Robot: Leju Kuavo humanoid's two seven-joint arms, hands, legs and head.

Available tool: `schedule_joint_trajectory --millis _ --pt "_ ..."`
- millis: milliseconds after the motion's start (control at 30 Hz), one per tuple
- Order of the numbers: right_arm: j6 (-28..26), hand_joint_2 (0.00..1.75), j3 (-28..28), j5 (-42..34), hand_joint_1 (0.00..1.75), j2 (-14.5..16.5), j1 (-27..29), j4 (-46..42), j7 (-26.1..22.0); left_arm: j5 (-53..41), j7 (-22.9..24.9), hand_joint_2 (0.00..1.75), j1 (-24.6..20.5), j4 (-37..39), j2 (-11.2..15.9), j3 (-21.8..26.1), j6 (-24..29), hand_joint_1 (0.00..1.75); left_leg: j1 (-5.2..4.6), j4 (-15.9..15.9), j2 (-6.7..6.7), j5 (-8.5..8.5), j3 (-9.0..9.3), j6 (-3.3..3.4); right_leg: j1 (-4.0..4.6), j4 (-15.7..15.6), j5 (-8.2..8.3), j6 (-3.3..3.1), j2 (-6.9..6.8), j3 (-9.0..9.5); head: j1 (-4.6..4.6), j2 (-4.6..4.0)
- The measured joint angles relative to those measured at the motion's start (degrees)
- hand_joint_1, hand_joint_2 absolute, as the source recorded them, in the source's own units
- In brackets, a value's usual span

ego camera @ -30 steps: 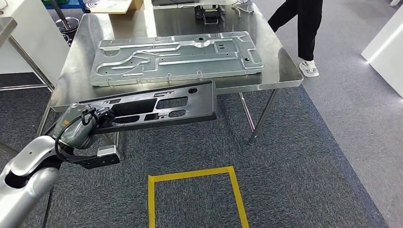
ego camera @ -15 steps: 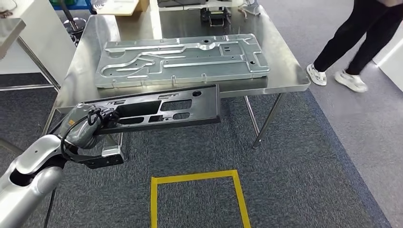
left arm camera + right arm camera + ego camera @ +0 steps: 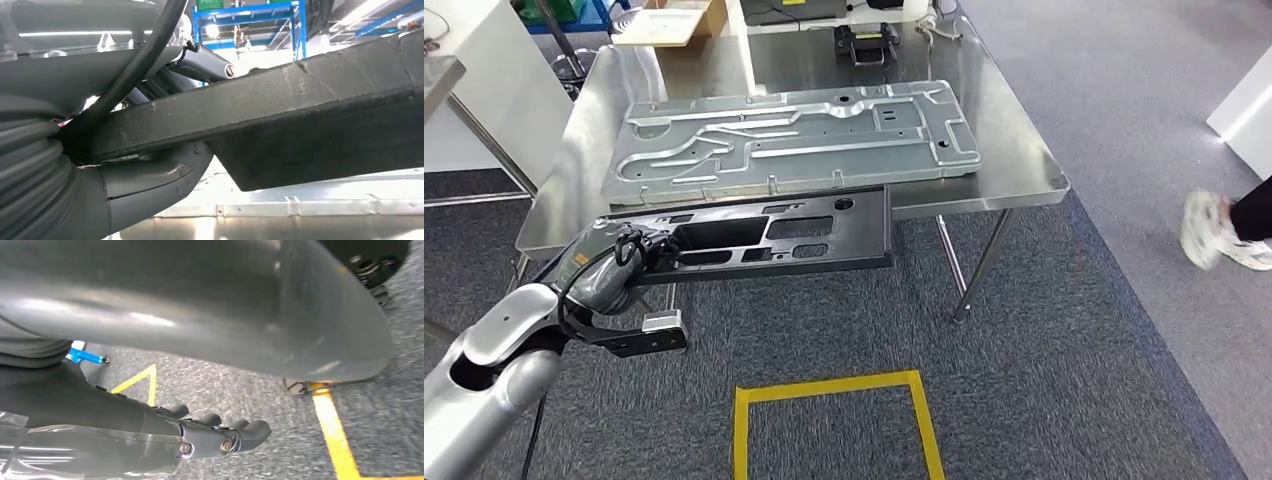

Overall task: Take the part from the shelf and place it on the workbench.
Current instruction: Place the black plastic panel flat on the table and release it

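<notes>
Head view shows my left hand (image 3: 614, 262) gripping one end of the long black plastic panel with cut-outs (image 3: 769, 232), held level in the air just in front of the shiny steel workbench (image 3: 1014, 150), its far edge at the bench's near rim. Since half a second ago the whole picture has shifted a little, and the person's white shoe (image 3: 1202, 228) has moved off to the right on the grey floor. On the bench lies a large grey stamped metal plate (image 3: 794, 140). Below me, yellow tape (image 3: 829, 390) marks a square on the dark carpet. My right hand (image 3: 220, 435) hangs over the carpet, fingers curled, holding nothing.
</notes>
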Motion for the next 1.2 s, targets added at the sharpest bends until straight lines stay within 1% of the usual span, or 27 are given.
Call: schedule_joint_trajectory --millis 67,133,167,200,233,300,333,367,400,433,467,500,533,600,633,700,767,833,867,900,967,1000,1033,1067,1100,1167,1200 --pt "0.1 0.0 0.1 0.0 0.0 0.0 -0.1 0.0 0.0 -0.1 0.0 1.75 -0.3 0.1 0.0 -0.1 0.1 1.75 -0.4 -2.0 0.08 -0.41 0.89 0.59 0.12 0.0 -0.18 0.67 -0.09 0.22 0.0 0.0" --pt "0.1 0.0 0.3 0.0 0.0 0.1 -0.2 0.0 0.0 -0.2 0.1 1.75 -0.3 0.2 0.0 -0.2 0.1 1.75 -0.16 -2.7 -0.14 -0.74 1.58 1.24 0.1 0.6 -0.15 1.3 -0.15 0.42 0.0 0.0" --pt "0.1 0.0 0.4 0.0 0.0 0.1 -0.2 0.0 0.0 -0.2 0.1 1.75 -0.4 0.2 0.1 -0.2 0.1 1.75 -0.01 -3.0 -0.22 -0.9 2.13 1.6 0.09 1.8 -0.44 1.55 -0.13 0.08 0.01 0.0" --pt "0.1 0.0 0.4 0.0 0.0 0.1 -0.3 0.0 0.0 -0.3 0.1 1.75 -0.5 0.2 0.1 -0.2 0.1 1.75 0.14 -3.3 -0.3 -1.04 2.69 1.92 0.03 3.9 -1.24 1.73 -0.1 -0.94 0.01 0.0" --pt "0.1 0.0 0.5 0.0 0.0 0.1 -0.3 0.0 0.0 -0.3 0.2 1.75 -0.6 0.2 0.1 -0.2 0.2 1.75 0.15 -3.5 -0.31 -1.26 3.1 2.15 -0.06 7.0 -2.47 1.9 -0.05 -2.75 0.02 0.0" --pt "0.1 0.0 0.7 0.0 0.0 0.1 -0.4 0.0 0.0 -0.4 0.2 1.75 -0.7 0.2 0.0 -0.3 0.2 1.75 0.09 -3.5 -0.39 -1.83 3.63 2.38 -0.18 14.0 -5.01 2.23 -0.01 -7.71 0.02 0.0" --pt "0.1 0.0 0.7 0.0 0.0 0.1 -0.4 0.0 0.0 -0.4 0.2 1.75 -0.6 0.2 0.0 -0.4 0.2 1.75 0.06 -3.5 -0.45 -2.18 4.01 2.37 -0.24 16.0 -5.24 2.35 0.0 -9.64 0.01 0.0" --pt "0.1 0.0 0.7 0.0 0.0 0.1 -0.3 0.0 0.0 -0.4 0.2 1.75 -0.6 0.3 0.0 -0.6 0.2 1.75 0.05 -3.5 -0.52 -2.57 4.51 2.33 -0.28 15.9 -4.27 2.41 0.0 -10.59 0.01 0.0" --pt "0.1 0.0 0.8 0.0 0.0 0.1 -0.3 0.0 0.0 -0.4 0.2 1.75 -0.5 0.3 0.0 -0.7 0.2 1.75 0.06 -3.5 -0.59 -3.01 5.13 2.24 -0.31 13.8 -2.13 2.37 0.0 -10.44 0.01 0.0" --pt "0.1 0.0 0.8 0.0 0.0 0.1 -0.2 0.0 0.0 -0.4 0.2 1.75 -0.5 0.3 0.0 -0.8 0.2 1.75 0.07 -3.5 -0.64 -3.5 5.82 2.11 -0.31 10.0 0.89 2.25 0.0 -9.4 0.01 0.0" --pt "0.1 0.0 0.8 0.0 0.0 0.0 0.0 0.0 0.0 -0.4 0.2 1.75 -0.5 0.3 0.0 -0.9 0.2 1.75 0.04 -3.4 -0.69 -3.99 6.5 1.9 -0.22 6.2 3.27 2.02 0.02 -8.22 0.01 0.0" --pt "0.1 0.0 0.8 0.0 0.0 0.0 0.1 0.0 0.0 -0.4 0.2 1.75 -0.6 0.3 0.0 -0.9 0.2 1.75 -0.02 -3.4 -0.76 -4.44 6.91 1.6 -0.08 3.2 4.46 1.68 0.04 -7.26 0.01 0.0" --pt "0.1 0.0 0.8 0.0 0.0 0.0 0.1 0.0 0.0 -0.4 0.2 1.75 -0.6 0.3 0.0 -1.0 0.2 1.75 -0.09 -3.4 -0.79 -4.87 7.12 1.22 0.06 1.4 5.16 1.28 0.06 -6.69 0.01 0.0" --pt "0.1 0.0 0.8 0.0 0.0 0.0 0.1 0.0 0.0 -0.4 0.2 1.75 -0.6 0.3 0.1 -1.0 0.3 1.75 -0.23 -3.1 -0.85 -5.23 7.34 0.52 0.2 0.8 4.68 0.42 0.12 -6.35 0.01 0.0" --pt "0.1 0.0 0.8 0.0 0.0 0.0 0.0 0.0 0.0 -0.4 0.2 1.75 -0.6 0.4 0.1 -1.1 0.3 1.75 -0.2 -2.7 -0.77 -5.41 7.44 0.23 0.11 0.6 4.91 0.03 0.13 -5.93 0.01 0.0" --pt "0.1 0.0 0.8 0.0 0.0 0.1 0.0 0.0 0.0 -0.5 0.2 1.75 -0.8 0.4 0.2 -1.1 0.3 1.75 -0.05 0.5 -0.57 -6.11 6.38 -0.27 -0.04 0.3 4.52 -0.72 0.14 -4.87 0.0 0.0" --pt "0.1 0.0 0.8 0.0 0.0 0.2 0.0 0.0 0.0 -0.6 0.3 1.75 -1.0 0.4 0.3 -1.1 0.3 1.75 0.14 7.3 -0.43 -8.44 2.6 -0.76 -0.1 0.1 3.95 -1.18 0.13 -4.05 0.0 0.0" --pt "0.1 0.0 0.8 0.0 0.0 0.2 0.0 0.0 0.1 -0.9 0.3 1.75 -1.0 0.5 0.3 -1.3 0.3 1.75 0.27 12.9 -0.43 -10.91 -1.57 -1.08 -0.09 0.2 3.24 -1.26 0.16 -3.33 0.01 0.0" --pt "0.1 0.0 0.8 0.0 0.0 0.2 0.0 0.0 0.1 -1.1 0.4 1.75 -1.0 0.6 0.3 -1.5 0.4 1.75 0.31 13.4 -0.43 -10.81 -2.64 -1.13 -0.08 0.2 2.82 -1.21 0.19 -2.82 0.0 0.0" --pt "0.1 0.0 0.8 0.0 0.0 0.2 0.0 0.0 0.1 -1.3 0.4 1.75 -1.1 0.7 0.3 -1.6 0.4 1.75 0.32 11.8 -0.42 -9.36 -2.75 -1.1 -0.08 0.2 2.37 -1.12 0.21 -2.19 0.0 0.0" --pt "0.1 0.0 0.8 0.0 0.0 0.3 0.1 0.0 0.1 -1.6 0.5 1.75 -1.4 0.7 0.3 -2.0 0.5 1.75 0.3 4.6 -0.27 -3.78 -0.99 -0.73 -0.07 0.2 1.4 -0.82 0.22 -0.85 0.0 0.0" --pt "0.1 0.0 0.9 -0.1 0.0 0.4 0.1 0.0 0.1 -1.7 0.6 1.75 -1.6 0.7 0.3 -2.1 0.6 1.75 0.16 1.2 -0.1 -2.17 -0.06 -0.48 -0.02 0.2 0.96 -0.56 0.24 -0.36 0.01 0.0" --pt "0.1 0.0 0.9 -0.1 0.0 0.4 0.0 0.0 0.1 -1.7 0.7 1.75 -1.8 0.7 0.3 -2.3 0.7 1.75 0.0 -0.9 0.03 -1.39 0.64 -0.14 0.03 0.2 0.55 -0.21 0.25 -0.08 0.01 0.0" --pt "0.1 0.0 0.9 -0.1 0.0 0.4 -0.1 0.0 0.1 -1.8 0.8 1.75 -1.9 0.8 0.2 -2.4 0.8 1.75 -0.16 -1.9 0.07 -1.23 1.0 0.24 0.08 0.4 0.37 0.19 0.23 0.12 0.02 0.0" --pt "0.1 0.0 0.9 -0.2 0.0 0.4 -0.2 0.0 0.1 -1.9 0.9 1.75 -2.0 0.8 0.2 -2.6 0.9 1.75 -0.25 -2.1 0.02 -1.75 1.26 0.67 0.16 0.7 0.34 0.62 0.22 0.27 0.02 0.0" --pt "0.1 0.0 0.9 -0.2 0.0 0.4 -0.3 0.0 0.2 -2.1 1.1 1.75 -2.3 0.8 0.2 -2.8 1.0 1.75 -0.07 -2.6 -0.19 -1.17 2.2 1.55 0.13 1.9 0.13 1.26 0.15 0.42 0.02 0.0" --pt "0.1 0.0 1.0 -0.2 0.0 0.4 -0.3 0.0 0.2 -2.2 1.2 1.75 -2.5 0.8 0.3 -2.9 1.0 1.75 0.03 -2.7 -0.22 -1.26 2.65 1.91 0.11 3.2 -0.42 1.47 0.16 -0.11 0.02 0.0"
